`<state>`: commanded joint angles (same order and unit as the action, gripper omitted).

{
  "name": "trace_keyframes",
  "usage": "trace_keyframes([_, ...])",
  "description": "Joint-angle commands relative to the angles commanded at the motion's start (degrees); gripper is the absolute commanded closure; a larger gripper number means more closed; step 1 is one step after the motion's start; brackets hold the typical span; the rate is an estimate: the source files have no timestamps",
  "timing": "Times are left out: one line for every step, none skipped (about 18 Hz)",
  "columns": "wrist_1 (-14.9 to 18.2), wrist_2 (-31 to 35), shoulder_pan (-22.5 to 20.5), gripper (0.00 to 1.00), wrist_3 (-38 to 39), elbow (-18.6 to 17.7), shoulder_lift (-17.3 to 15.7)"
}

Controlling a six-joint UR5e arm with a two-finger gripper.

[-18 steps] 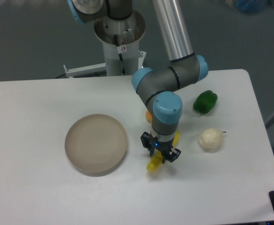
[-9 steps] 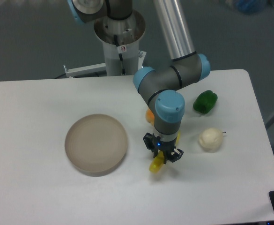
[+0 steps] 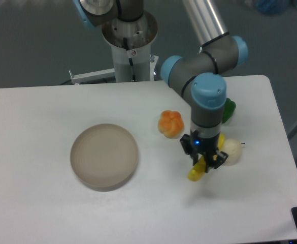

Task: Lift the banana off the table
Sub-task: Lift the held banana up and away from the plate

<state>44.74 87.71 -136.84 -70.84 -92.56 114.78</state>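
The yellow banana is clamped between the fingers of my gripper, and its lower end shows below them. It hangs above the white table, with a faint shadow further down on the tabletop. The gripper is shut on it and points straight down, right of the table's middle. The banana's upper end shows to the right of the wrist.
An orange lobed fruit lies just left of the arm. A cream-white round lump sits close to the gripper's right. A green pepper is partly hidden behind the arm. A round beige dish rests at the left-centre.
The arm has moved to the right and risen, carrying the banana off the table. The orange fruit, hidden behind the arm before, now shows fully.
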Motion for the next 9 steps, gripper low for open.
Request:
trace_keyframes([0.09, 0.35, 0.0, 0.59, -0.09, 1.14, 0.0])
trace_keyframes([0.17, 0.44, 0.0, 0.59, -0.09, 2.19, 0.0])
trace_keyframes([0.78, 0.45, 0.0, 0.59, -0.18, 2.9, -0.09])
trace_keyframes([2.18, 0.53, 0.0, 0.59, -0.35, 3.52, -0.17])
trace_keyframes([2.28, 0.53, 0.09, 0.59, -0.35, 3.52, -0.17])
trace_keyframes([2.2, 0.79, 0.09, 0.59, -0.35, 3.61, -0.09])
trace_keyframes([1.85, 1.32, 0.09, 0.59, -0.44, 3.78, 0.0])
trace_keyframes([1.76, 1.5, 0.09, 0.59, -0.35, 3.87, 0.09])
trace_keyframes([1.84, 1.59, 0.09, 0.59, -0.35, 3.96, 0.0])
